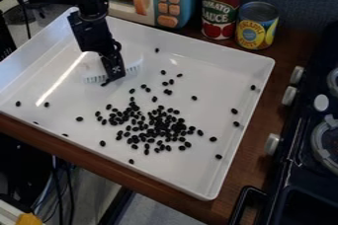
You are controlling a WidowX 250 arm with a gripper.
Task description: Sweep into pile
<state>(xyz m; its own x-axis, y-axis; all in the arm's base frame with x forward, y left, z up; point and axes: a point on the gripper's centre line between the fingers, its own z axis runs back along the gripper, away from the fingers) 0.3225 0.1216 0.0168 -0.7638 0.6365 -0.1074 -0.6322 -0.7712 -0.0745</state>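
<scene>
At the far side of the wooden bench (pixel 231 182) is a toy microwave (pixel 191 2) with orange buttons and an orange handle. Right of it, two cans stand upright: a taller red-labelled can (pixel 220 14) and, just beside it, a shorter yellow-labelled can (pixel 258 27). Along the right edge lies a dark toy stove (pixel 300 137) with pale knobs on its left side. Dark cables (pixel 70 184) hang at the near left, and a yellow object (pixel 28 220), too cropped to identify, sits in the near left corner.

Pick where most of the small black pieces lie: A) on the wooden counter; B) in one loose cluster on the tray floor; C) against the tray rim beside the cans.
B: most of the small black pieces bunch together on the white tray's floor, with strays around them.
</scene>
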